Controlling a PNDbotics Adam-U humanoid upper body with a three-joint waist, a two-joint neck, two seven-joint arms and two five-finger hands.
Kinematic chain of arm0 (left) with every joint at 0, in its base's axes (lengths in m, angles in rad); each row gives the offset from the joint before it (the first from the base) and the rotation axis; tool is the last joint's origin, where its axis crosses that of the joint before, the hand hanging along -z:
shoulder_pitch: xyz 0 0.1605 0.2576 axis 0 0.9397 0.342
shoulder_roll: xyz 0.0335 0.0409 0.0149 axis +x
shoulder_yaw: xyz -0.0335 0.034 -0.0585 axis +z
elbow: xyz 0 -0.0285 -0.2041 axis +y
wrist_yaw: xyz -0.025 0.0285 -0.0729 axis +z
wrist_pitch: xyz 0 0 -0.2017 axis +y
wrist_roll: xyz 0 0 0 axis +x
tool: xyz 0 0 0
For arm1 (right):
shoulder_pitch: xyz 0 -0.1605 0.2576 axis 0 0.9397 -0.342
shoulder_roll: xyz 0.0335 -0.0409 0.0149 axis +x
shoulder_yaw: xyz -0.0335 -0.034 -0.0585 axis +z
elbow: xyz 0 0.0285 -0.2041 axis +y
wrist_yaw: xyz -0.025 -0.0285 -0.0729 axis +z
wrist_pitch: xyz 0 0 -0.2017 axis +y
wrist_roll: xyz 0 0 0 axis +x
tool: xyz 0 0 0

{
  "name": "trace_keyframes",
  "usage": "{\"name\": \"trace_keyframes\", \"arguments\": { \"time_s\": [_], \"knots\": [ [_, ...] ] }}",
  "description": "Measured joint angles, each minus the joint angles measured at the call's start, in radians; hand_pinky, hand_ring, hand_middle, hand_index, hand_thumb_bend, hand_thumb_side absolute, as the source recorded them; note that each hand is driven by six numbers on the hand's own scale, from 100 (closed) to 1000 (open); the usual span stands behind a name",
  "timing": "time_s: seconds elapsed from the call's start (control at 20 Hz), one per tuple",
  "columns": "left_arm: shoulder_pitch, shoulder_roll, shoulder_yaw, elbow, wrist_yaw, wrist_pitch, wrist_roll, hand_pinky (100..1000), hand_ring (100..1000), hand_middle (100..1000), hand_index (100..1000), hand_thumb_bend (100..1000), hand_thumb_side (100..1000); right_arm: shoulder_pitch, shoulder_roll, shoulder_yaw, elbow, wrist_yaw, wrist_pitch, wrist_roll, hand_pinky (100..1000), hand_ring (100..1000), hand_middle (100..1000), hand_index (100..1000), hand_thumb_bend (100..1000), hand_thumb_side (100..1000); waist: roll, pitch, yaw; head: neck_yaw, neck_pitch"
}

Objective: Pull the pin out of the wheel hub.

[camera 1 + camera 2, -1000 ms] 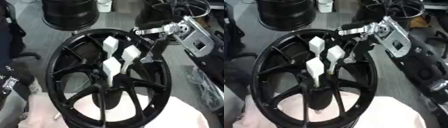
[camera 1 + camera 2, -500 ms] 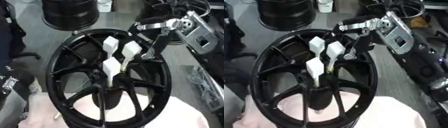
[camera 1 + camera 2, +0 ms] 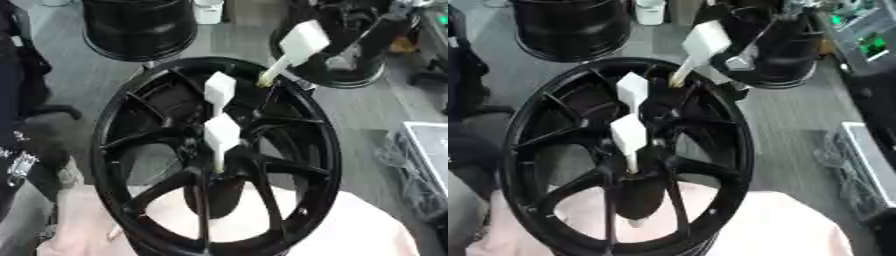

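Left eye view is showing one white pin (image 3: 295, 47) sitting clear of the wheel hub (image 3: 219, 165); two are remaining seated. The right robot hand is holding the clear pin.

Black multi-spoke wheel hub (image 3: 302, 150) is lying face up on a pale pink cloth. Two white pins, square-headed (image 3: 222, 135) (image 3: 219, 89), are standing upright near its centre. A third white pin (image 3: 297, 44) is tilting clear above the hub's far rim. The right robot hand is partly showing, holding the third pin.
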Motion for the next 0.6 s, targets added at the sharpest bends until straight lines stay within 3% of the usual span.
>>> {"name": "trace_keyframes", "arguments": {
  "time_s": [0.15, 0.3, 0.5, 0.6],
  "knots": [
    [0.001, 0.0, 0.006, 0.0, 0.0, 0.0, 0.007, 661, 727, 709, 798, 527, 717, 0.161, -0.054, -0.161, -0.044, 0.022, 0.042, -0.152, 743, 745, 601, 635, 152, 115, 0.014, 0.0, -0.019, 0.008, 0.001],
    [0.002, -0.001, 0.012, 0.0, 0.0, 0.0, 0.014, 661, 726, 709, 798, 526, 717, 0.324, -0.059, -0.318, -0.047, 0.055, 0.105, -0.31, 721, 736, 610, 665, 174, 129, 0.02, 0.0, -0.035, 0.015, 0.001],
    [0.004, -0.001, 0.019, 0.0, 0.0, 0.003, 0.023, 661, 726, 708, 798, 526, 719, 0.521, -0.012, -0.488, 0.031, 0.111, 0.222, -0.527, 717, 776, 800, 932, 268, 248, 0.026, 0.001, -0.056, 0.02, 0.001],
    [0.004, -0.001, 0.019, 0.0, 0.0, 0.003, 0.026, 660, 725, 706, 797, 525, 719, 0.591, 0.028, -0.54, 0.123, 0.123, 0.307, -0.627, 738, 799, 858, 985, 291, 343, 0.028, 0.001, -0.065, 0.021, 0.001]
  ]
}}
